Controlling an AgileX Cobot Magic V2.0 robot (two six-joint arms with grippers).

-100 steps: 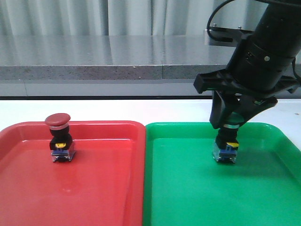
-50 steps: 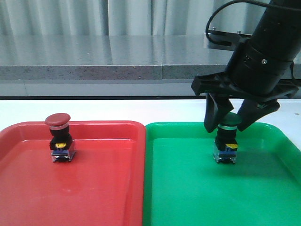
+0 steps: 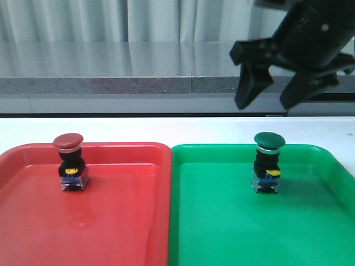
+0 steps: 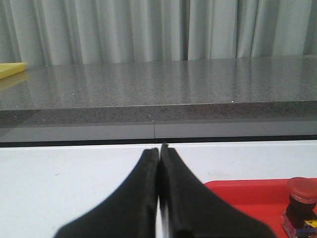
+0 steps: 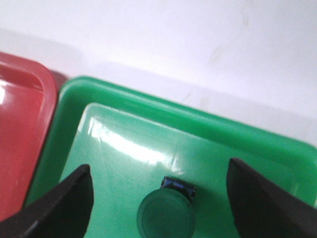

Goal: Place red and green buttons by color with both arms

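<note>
Right black two-fingered gripper (image 3: pixel 272 102): fingers spread wide, holding nothing, raised in the air over the far part of the green tray.

Small push button with green domed cap, black body, silver collar and yellow-blue base (image 3: pixel 268 163): upright, directly below the right gripper and clear of it; in the right wrist view (image 5: pixel 162 216) it sits between the two spread fingers without touching either. It stands inside the large flat green plastic tray (image 3: pixel 222 221), toward that tray's far rim.

Large flat red plastic tray (image 3: pixel 111 221): just beside the green tray, on the side away from the right gripper.

Small push button with dark red domed cap, black body and yellow-blue base (image 3: pixel 70 163): upright in the red tray, well apart from the right gripper.

Left black two-fingered gripper (image 4: pixel 159 163): fingers pressed together, holding nothing, over the white tabletop (image 4: pixel 74 173); the red-capped button (image 4: pixel 300 204) is off to one side of it.

Grey speckled stone ledge (image 3: pixel 111 66): beyond both grippers, pale curtain (image 3: pixel 83 19) behind it.
</note>
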